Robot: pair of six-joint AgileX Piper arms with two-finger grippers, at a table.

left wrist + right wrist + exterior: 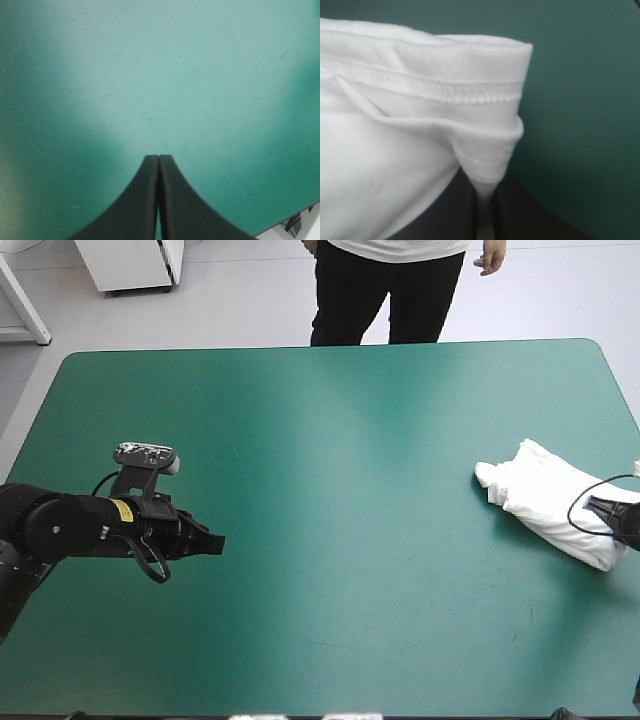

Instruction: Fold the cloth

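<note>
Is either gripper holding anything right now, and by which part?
The right gripper pinches the T-shirt by a folded, stitched hem edge. The left gripper is shut, holding nothing.

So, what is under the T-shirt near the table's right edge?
Only the teal-green cover shows around the T-shirt. The right gripper pinches a fold between its fingers. Whatever lies beneath the bundle is covered by cloth.

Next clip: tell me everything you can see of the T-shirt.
The T-shirt is white, soft knit by its look, with stitched hems: a bunched bundle lying slantwise on the table near its right edge. The right hand is shut on a hemmed fold at its right end. Nothing else touches it.
</note>
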